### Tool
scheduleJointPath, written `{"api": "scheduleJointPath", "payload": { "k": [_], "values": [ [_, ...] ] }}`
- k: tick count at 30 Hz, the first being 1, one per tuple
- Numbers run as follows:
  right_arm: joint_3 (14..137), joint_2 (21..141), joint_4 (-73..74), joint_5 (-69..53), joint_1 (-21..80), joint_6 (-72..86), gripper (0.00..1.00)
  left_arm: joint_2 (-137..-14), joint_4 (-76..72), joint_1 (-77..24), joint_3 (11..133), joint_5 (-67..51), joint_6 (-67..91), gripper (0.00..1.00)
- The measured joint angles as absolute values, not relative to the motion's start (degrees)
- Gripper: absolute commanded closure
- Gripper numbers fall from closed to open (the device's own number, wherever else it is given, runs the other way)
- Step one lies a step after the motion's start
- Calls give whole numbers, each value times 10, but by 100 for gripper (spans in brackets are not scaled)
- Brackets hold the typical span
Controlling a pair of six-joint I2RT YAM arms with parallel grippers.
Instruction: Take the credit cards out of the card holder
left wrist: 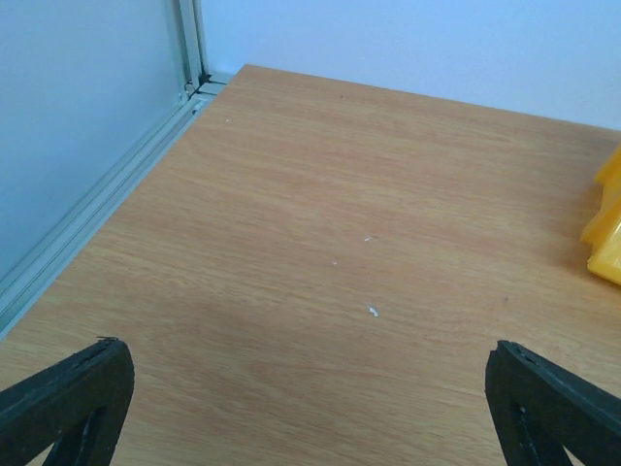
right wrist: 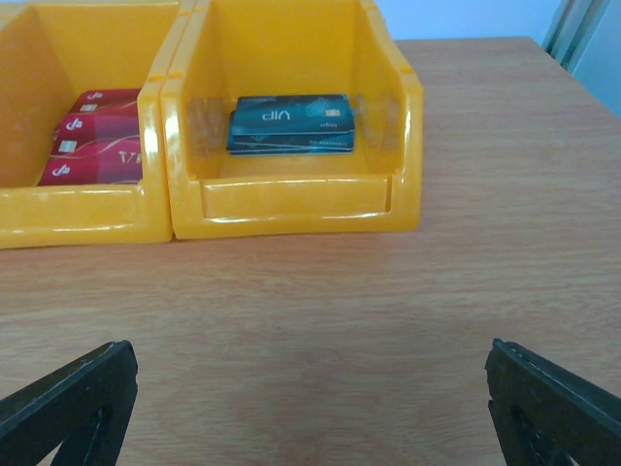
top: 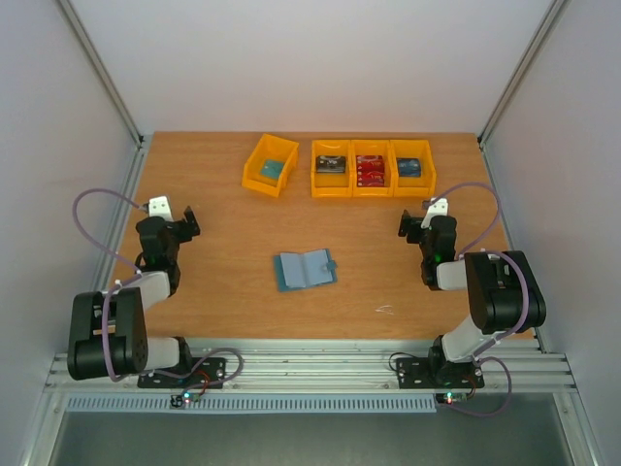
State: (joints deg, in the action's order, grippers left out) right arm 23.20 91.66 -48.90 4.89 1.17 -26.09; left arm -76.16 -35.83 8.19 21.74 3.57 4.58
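- Slate-blue folding card holder (top: 306,270) lies open and flat on the wooden surface (top: 223,291), between the two arms.
- Left jaws, well left of the holder: spread wide, empty.
- Right jaws, well right of the holder: spread wide, empty.
- Yellow plastic bins (top: 330,191) stand beyond the holder; red cards (right wrist: 97,136) and dark blue cards (right wrist: 291,123) lie inside.

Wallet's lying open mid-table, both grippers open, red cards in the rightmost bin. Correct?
Not quite. The red cards sit in the bin beside the rightmost one; the rightmost bin holds blue cards, as the right wrist view shows. The rest holds: the wallet lies open mid-table, and the left gripper and right gripper are open.
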Motion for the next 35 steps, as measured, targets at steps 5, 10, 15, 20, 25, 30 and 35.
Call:
{"api": "scheduleJointPath", "payload": {
  "k": [5, 10, 15, 20, 25, 30, 35],
  "values": [
    [232, 917, -481, 49, 12, -261, 2, -762, -359, 79, 217, 38, 40, 1],
    [232, 917, -479, 49, 12, -261, 1, -783, -407, 63, 202, 7, 58, 1],
    [232, 917, -479, 49, 12, -261, 1, -829, -438, 42, 196, 3, 55, 1],
    [232, 917, -479, 49, 12, -261, 2, -875, -484, 32, 186, 7, 53, 1],
    [232, 917, -479, 49, 12, -261, 2, -883, -487, 23, 192, 9, 43, 1],
    [232, 917, -479, 49, 12, -261, 2, -885, -488, 21, 203, 9, 38, 1],
    [232, 917, -479, 49, 12, -261, 2, -886, -488, 18, 207, 9, 31, 1]
  ]
}}
